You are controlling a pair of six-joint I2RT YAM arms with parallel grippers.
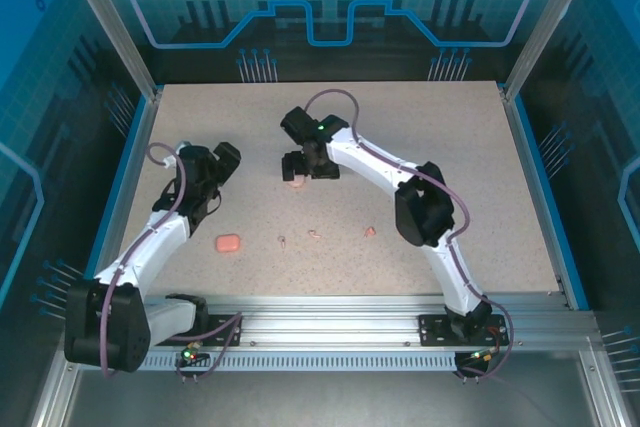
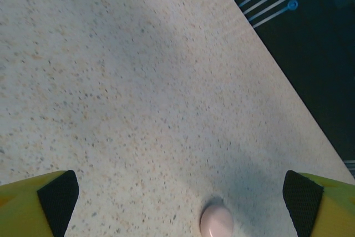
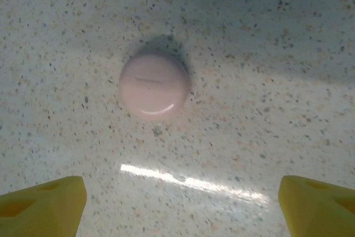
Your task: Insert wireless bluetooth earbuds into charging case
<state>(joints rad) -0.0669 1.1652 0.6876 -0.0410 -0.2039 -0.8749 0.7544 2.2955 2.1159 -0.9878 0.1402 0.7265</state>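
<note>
A: Why does the right end effector (image 3: 177, 206) hover spread wide over the round pink case (image 3: 154, 85)?
B: Probably to grasp it. Its lid looks shut, so nothing fits in yet.
A: And the earbuds (image 1: 314, 235)?
B: 3 lie loose on the counter (image 1: 480, 177), lower middle of the top view. The left end effector (image 2: 180, 201) gapes empty too, with the round pink case at the frame's bottom edge.

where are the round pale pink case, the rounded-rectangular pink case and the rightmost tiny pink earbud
round pale pink case (image 3: 154, 85): right wrist view, centre of its top face
rounded-rectangular pink case (image 1: 228, 244): top external view, centre of its top
rightmost tiny pink earbud (image 1: 370, 231): top external view, middle of the piece
</note>
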